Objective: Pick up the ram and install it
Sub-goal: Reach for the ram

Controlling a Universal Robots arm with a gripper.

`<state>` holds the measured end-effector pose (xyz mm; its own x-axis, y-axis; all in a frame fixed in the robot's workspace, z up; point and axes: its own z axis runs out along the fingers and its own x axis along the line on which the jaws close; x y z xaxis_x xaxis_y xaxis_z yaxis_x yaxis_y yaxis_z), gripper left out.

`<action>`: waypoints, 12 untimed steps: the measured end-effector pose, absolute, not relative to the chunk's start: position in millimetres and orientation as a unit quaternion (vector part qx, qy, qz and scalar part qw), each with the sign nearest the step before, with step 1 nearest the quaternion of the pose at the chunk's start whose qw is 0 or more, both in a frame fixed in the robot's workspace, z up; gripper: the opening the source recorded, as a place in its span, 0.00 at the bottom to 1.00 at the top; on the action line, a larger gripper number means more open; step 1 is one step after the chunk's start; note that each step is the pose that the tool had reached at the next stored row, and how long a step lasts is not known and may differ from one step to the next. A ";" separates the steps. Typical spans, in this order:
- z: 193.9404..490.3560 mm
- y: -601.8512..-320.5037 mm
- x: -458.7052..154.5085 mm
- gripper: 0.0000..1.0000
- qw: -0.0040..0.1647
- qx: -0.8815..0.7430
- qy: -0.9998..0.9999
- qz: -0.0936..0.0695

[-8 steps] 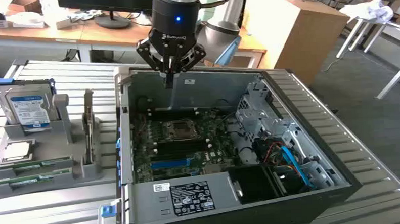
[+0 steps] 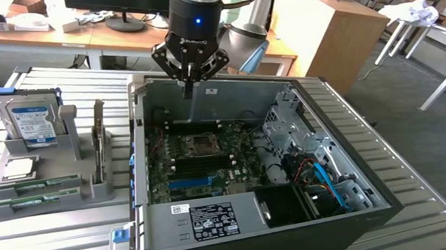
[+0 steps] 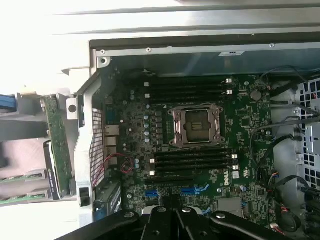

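Claw (image 2: 188, 90) pinched shut, holding nothing, above the open computer case (image 2: 233, 99), well apart from the ram (image 2: 39, 184).

One computer case (image 2: 233, 102), one hard drive (image 2: 31, 119), one processor chip (image 2: 18, 168), two ram sticks (image 2: 43, 182) (image 2: 38, 199)

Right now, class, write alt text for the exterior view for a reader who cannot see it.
A robot gripper, fingers shut, hovers over the far edge of an open computer case whose motherboard lies exposed. On the exterior view's left, a grey rack holds green ram sticks, a hard drive and a processor chip.
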<state>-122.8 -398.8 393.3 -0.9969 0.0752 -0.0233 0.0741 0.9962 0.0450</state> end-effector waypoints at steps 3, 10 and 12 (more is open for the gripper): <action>393.3 -398.8 -123.6 0.10 0.012 0.037 0.999 0.022; 393.3 -398.8 -128.3 0.10 0.012 0.037 0.999 0.022; 393.3 -398.8 -131.7 0.10 0.013 0.037 0.999 0.022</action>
<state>-131.7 -398.8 393.3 -0.9969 0.0754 -0.0233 0.0743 0.9962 0.0451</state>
